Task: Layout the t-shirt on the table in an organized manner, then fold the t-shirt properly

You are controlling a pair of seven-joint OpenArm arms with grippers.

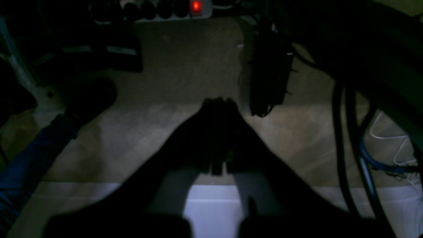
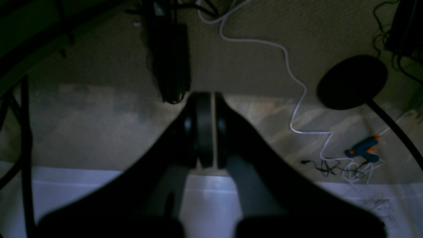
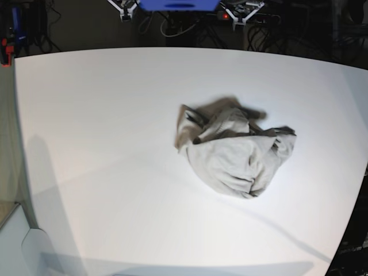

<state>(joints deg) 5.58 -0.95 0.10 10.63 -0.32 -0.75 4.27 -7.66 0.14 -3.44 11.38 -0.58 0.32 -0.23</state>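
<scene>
Left claw [image 1: 218,105] apparently pressed together, right claw [image 2: 211,99] likewise, both aimed floorward, empty

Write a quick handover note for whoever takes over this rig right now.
Left gripper: shut, empty, off the table, hanging over the floor.
Right gripper: shut, empty, also over the floor.
T-shirt: crumpled in a heap right of center on the table in the base view; neither arm is near it.
Done: nothing visible yet.
Left: spread the shirt flat, then fold it.
</scene>
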